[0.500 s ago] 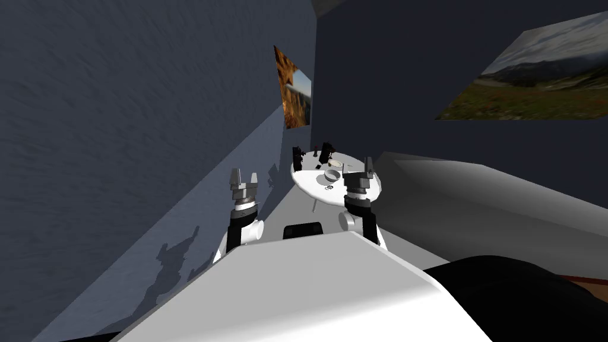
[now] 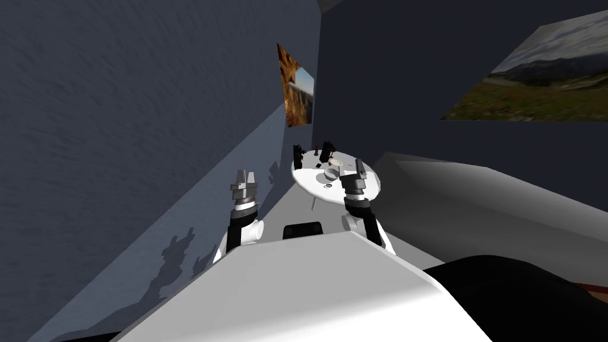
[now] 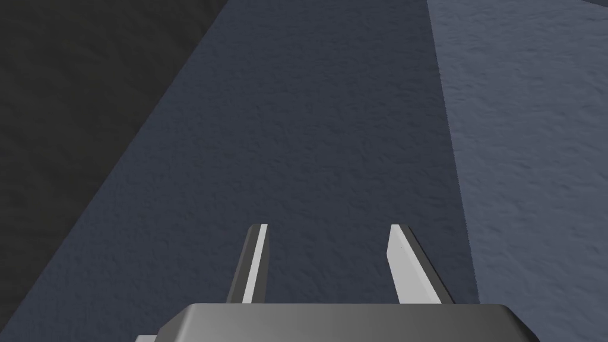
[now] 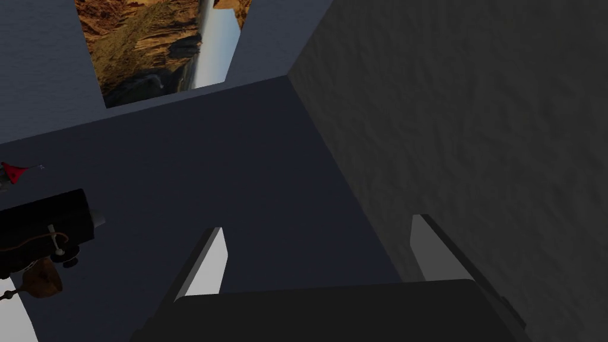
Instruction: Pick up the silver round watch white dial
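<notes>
Round white table [image 2: 306, 178] ahead. Left gripper [image 2: 244, 177] off table's left side, jaws released, empty. Right gripper [image 2: 358, 166] over table's right part, likewise released. Bowl [image 2: 331, 174] mid-table. Watch [image 2: 328, 186] by table's near edge, just left of right gripper; right arm nearer.

One round white table [image 2: 306, 178] ahead, just the one. On it I count one pale bowl [image 2: 331, 174], one shallow dish [image 2: 335, 162] behind it and one watch [image 2: 328, 186], tiny and ring-shaped. There are two tall dark objects at the far rim — one [image 2: 298, 155], two [image 2: 326, 151]. Two pictures hang on the walls — a canyon scene [image 2: 295, 89] and a landscape [image 2: 534, 71]. Two grippers: left gripper [image 2: 244, 173], right gripper [image 2: 358, 168], two fingers apiece.
</notes>
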